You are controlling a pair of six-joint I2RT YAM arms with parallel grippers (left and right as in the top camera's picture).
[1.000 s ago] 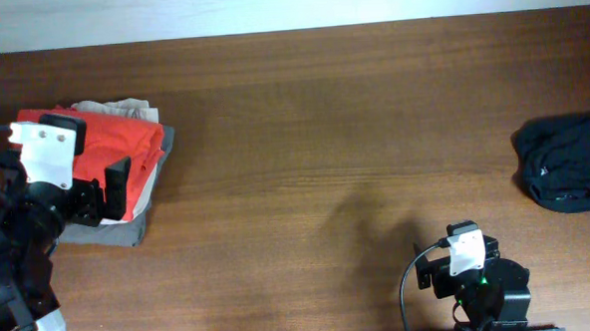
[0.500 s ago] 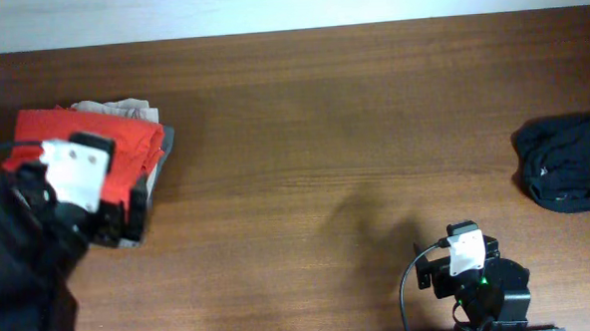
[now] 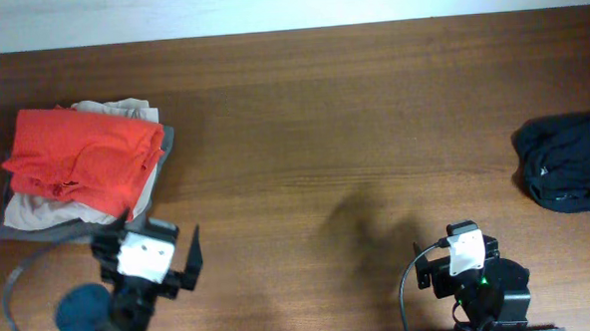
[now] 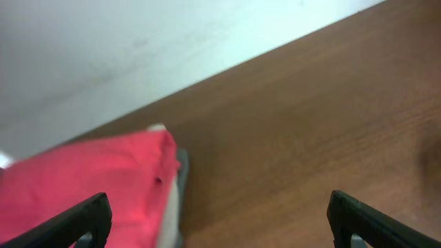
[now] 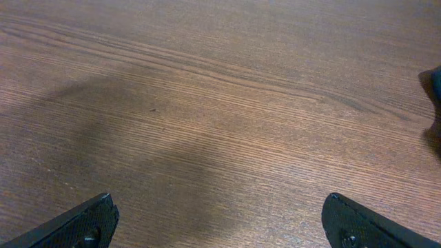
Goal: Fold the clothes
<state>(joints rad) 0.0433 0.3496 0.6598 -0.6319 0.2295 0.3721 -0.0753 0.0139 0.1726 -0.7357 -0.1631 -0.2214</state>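
From above, a pile of clothes (image 3: 71, 185) is sitting at the far left of the wooden table (image 3: 323, 114). An orange-red shirt (image 3: 80, 157) is lying folded on top, a beige garment (image 3: 123, 107) is peeking out beneath it, and a grey garment (image 3: 40, 230) is showing at the bottom edge. The left gripper (image 3: 149, 248) is hovering just beside the pile's near corner, with its dark fingers (image 3: 193, 258) spreading wide and holding nothing. At the far right edge a dark garment (image 3: 567, 172) is lying in a crumpled heap. The right gripper (image 3: 465, 246) is waiting at the near edge, well apart from it; from up here I cannot tell how its jaws are standing.

Through the left wrist camera, the left gripper's two fingertips (image 4: 72, 224) are poking into the bottom corners, far apart, with the pile's edge and bare table between them. The orange-red shirt (image 4: 83, 189) is filling the lower left, a pale layer showing under its edge, and a white wall (image 4: 103, 41) is rising behind the table.

Through the right wrist camera, the fingertips (image 5: 76, 224) are likewise sitting wide apart and gripping nothing, above bare wood grain. A sliver of the dark garment (image 5: 435, 81) is showing at the right edge.
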